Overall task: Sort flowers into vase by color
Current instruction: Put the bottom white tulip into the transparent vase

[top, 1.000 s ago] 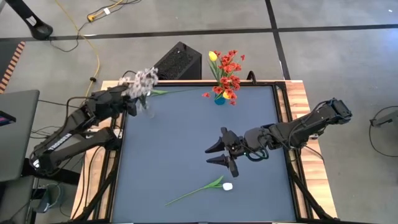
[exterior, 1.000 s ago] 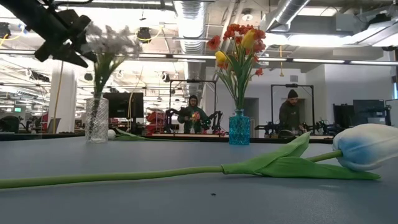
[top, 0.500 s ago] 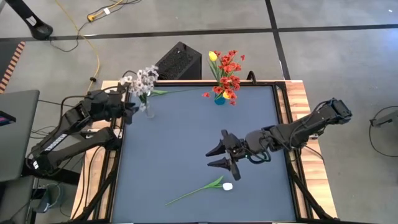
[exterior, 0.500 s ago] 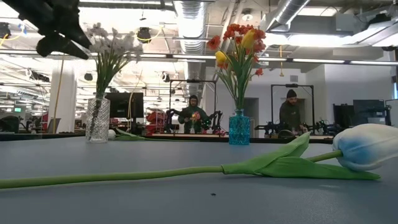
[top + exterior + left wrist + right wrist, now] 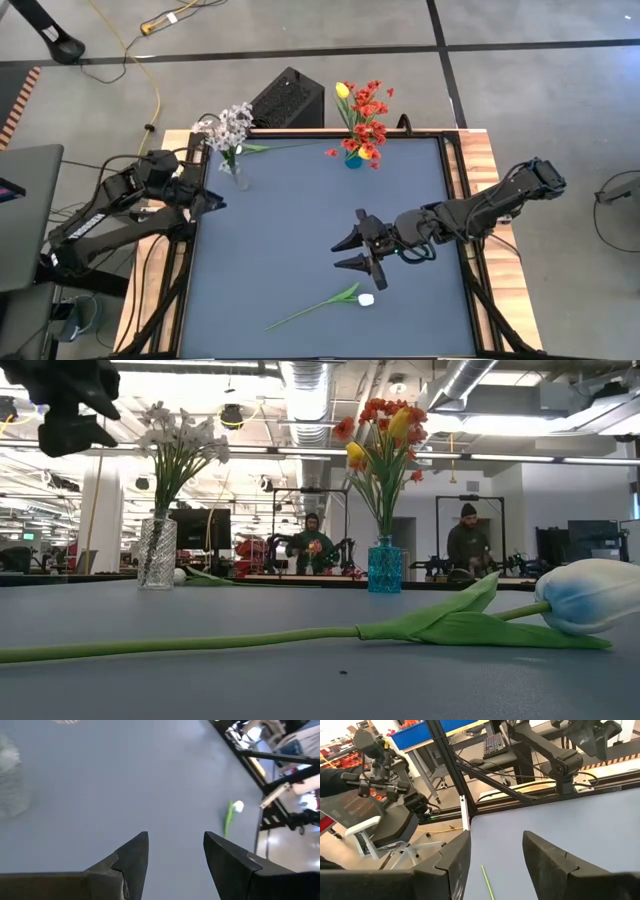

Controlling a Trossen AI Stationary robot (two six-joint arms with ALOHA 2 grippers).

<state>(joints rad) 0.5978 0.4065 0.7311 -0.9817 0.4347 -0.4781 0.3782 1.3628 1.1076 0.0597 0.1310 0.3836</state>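
Closest to the front edge of the table (image 5: 300, 220) lies a white tulip (image 5: 366, 299), flat on its side with its long green stem pointing away to the left. Just behind it hangs the right gripper (image 5: 352, 250), fingers partly open, holding nothing. If it comes down on the thin stem crooked, the tulip could roll or slip out, I think.

Farther back on the left, the left gripper (image 5: 212, 202) is open and empty too. It sits near the clear vase (image 5: 233, 175) of small whitish flowers (image 5: 232, 124), and a careless swing could tip that vase.

At the far edge stands the blue vase (image 5: 353, 159) with red flowers (image 5: 368, 112) and a yellow bud (image 5: 343, 90).
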